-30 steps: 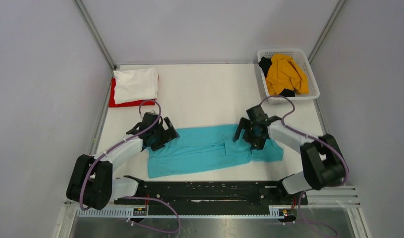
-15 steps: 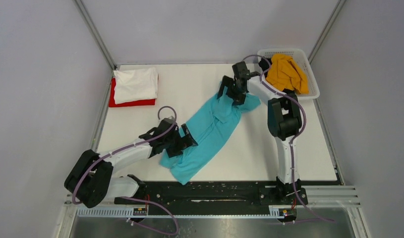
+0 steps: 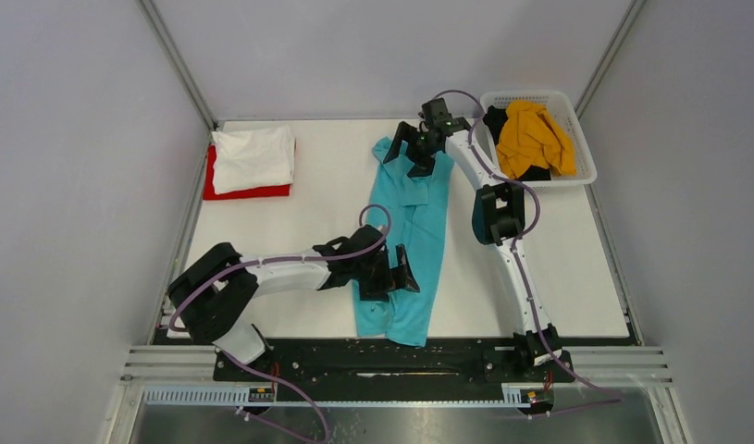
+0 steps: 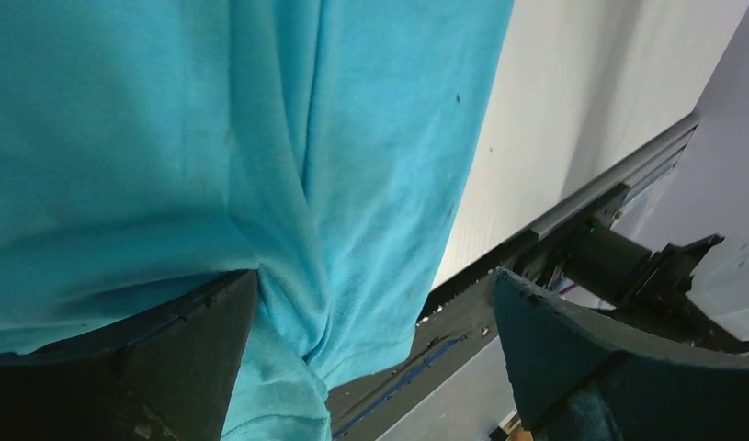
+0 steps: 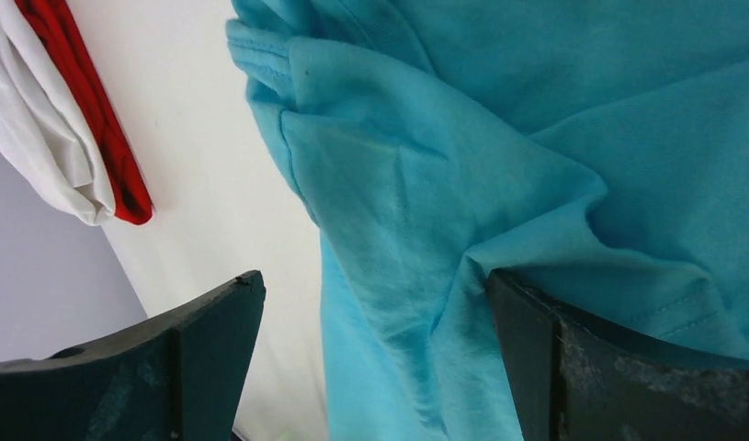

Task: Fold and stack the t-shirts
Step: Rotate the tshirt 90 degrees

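Cloth of the turquoise t-shirt (image 3: 412, 222) lies in a long narrow strip down the middle of the table (image 3: 336, 176), from the far side to the near edge. The left gripper (image 3: 396, 276) sits on its near part, jaws spread wide, cloth bunched against one finger. The right gripper (image 3: 408, 154) rests at its far end, jaws also apart. A folded white shirt (image 3: 253, 157) lies on a red shirt (image 3: 248, 191) in the far left corner. A yellow shirt (image 3: 535, 137) fills the basket (image 3: 530, 93) at far right.
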You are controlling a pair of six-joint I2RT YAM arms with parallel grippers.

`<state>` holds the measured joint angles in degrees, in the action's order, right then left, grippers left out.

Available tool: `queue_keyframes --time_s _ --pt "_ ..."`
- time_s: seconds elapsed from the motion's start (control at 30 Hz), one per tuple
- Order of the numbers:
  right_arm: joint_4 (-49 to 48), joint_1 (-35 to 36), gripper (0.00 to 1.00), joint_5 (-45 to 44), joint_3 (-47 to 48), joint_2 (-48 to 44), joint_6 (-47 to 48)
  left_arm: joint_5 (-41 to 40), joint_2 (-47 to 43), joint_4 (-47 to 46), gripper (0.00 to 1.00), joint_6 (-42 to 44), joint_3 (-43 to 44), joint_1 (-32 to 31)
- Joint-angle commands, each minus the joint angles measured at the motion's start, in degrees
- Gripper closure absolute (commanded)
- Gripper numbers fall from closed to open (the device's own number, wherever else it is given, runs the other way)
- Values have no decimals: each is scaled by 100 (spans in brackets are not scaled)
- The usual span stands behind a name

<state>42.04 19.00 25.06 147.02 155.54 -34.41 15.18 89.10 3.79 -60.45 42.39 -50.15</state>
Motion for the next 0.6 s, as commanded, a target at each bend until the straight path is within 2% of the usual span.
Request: queue_keyframes --time_s 0.0,0.17,0.27,0.33,0.4,0.53,0.57 --pt "240 86 1 224 692 -63 187 -29 43 277 1 83 471 -379" --pt "32 86 1 -313 413 -1078 446 -706 -570 1063 1 403 644 -638" --pt "510 93 0 -996 60 -1880 1046 -1184 -1287 1648 1 748 593 -672" --pt "927 130 0 -1493 -639 -2534 1363 -1654 -1748 2190 1 963 538 -673" --pt "948 162 1 -1990 -1769 -3344 1467 -2026 -2137 2660 1 1140 375 -664" --pt "-1113 244 0 -2021 -5605 -5602 1077 -1918 -2534 2977 1 1379 -188 -609" --pt "-1397 281 0 -2068 -6311 -6067 951 -1821 -2587 2978 1 1400 -324 -598"
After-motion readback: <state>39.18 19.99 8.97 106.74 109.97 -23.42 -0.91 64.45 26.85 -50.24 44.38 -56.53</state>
